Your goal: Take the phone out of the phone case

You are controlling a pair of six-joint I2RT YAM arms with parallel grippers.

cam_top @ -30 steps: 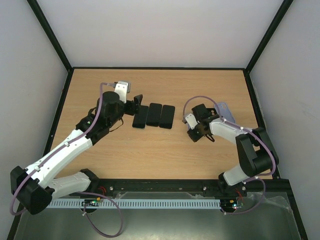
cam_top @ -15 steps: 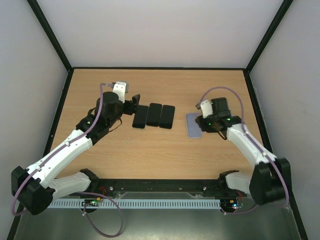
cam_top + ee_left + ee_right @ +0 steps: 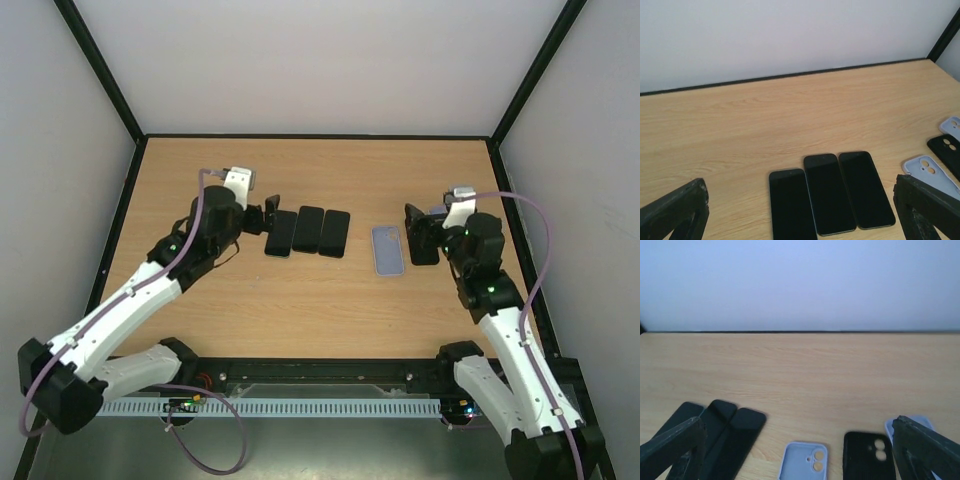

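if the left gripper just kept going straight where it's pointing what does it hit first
Most likely the bare table top beyond the row of black phones; the left gripper would pass over the phones. Its height above them is unclear, so that's a guess.

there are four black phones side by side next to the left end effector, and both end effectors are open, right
Not four: three phones lie side by side, as the left wrist view shows. The rest holds: they sit next to the left end effector, and it and the right end effector are both open.
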